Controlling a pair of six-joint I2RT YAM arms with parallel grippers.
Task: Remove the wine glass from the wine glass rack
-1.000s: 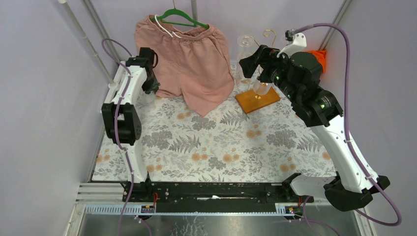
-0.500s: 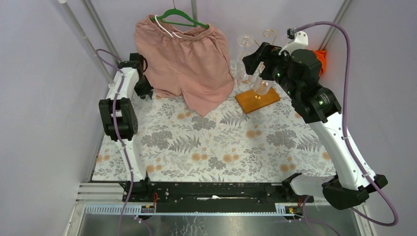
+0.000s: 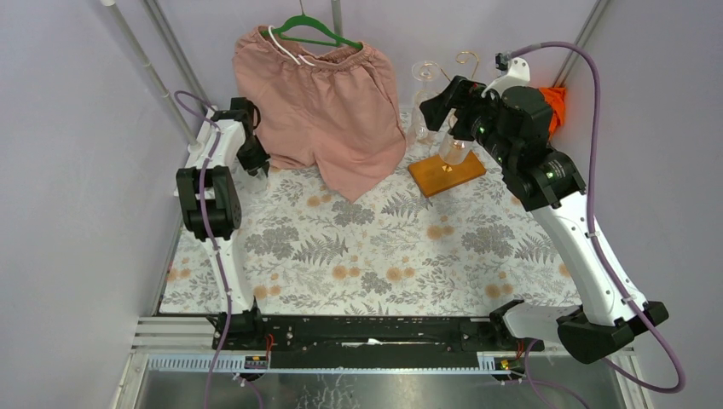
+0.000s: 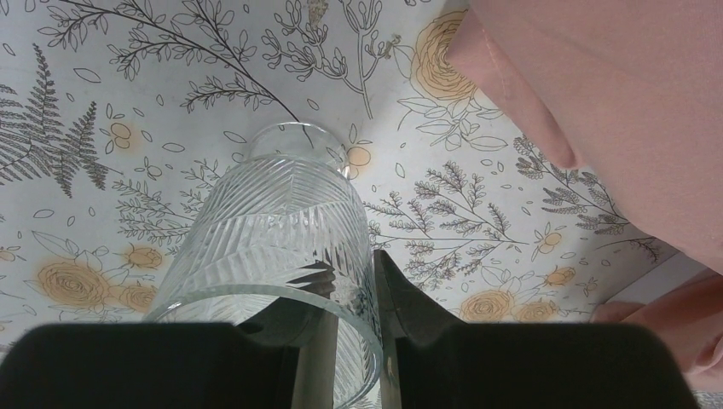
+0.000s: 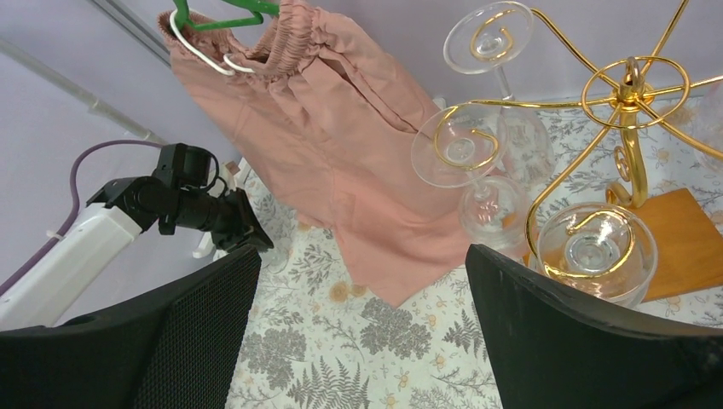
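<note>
Clear wine glasses (image 5: 494,213) hang on a gold wire rack (image 5: 629,162), far right corner; right gripper (image 5: 362,256) gapes wide. The left gripper (image 4: 345,266) pinches a ribbed tumbler (image 4: 273,204).

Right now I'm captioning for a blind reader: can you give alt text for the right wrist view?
The open right gripper faces a gold wine glass rack holding upside-down wine glasses, the nearest wine glass low beside its wooden base. Pink shorts on a green hanger hang behind; the left arm is at left.
</note>
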